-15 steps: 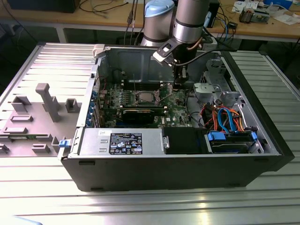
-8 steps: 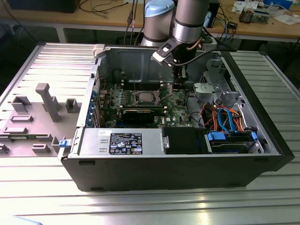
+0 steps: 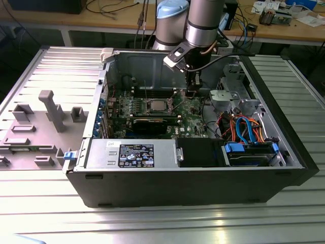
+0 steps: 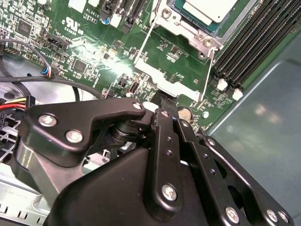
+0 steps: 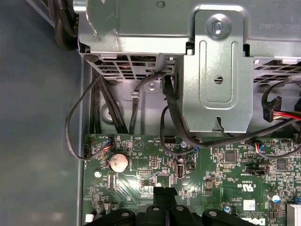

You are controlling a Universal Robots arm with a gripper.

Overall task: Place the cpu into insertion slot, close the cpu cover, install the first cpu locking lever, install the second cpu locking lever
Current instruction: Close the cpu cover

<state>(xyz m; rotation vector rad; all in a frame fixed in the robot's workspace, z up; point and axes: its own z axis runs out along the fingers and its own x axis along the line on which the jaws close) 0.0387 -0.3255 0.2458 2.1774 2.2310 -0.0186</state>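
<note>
Standing at three o'clock of the cpu (image 3: 157, 105) in the exterior view, the closed, empty hand (image 3: 191, 94) sits at the free edge of the raised cpu cover (image 4: 164, 82). The cpu lies in the insertion slot (image 4: 188, 28). Thin, stiff, light metal, the cover probably swings best pushed at that edge.

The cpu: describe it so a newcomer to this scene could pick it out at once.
Find the open black computer case, then the green motherboard inside it. Near the board's middle sits the cpu, a small flat square chip; its plain silver-grey metal top sets it apart from the long black slots nearby.
</note>
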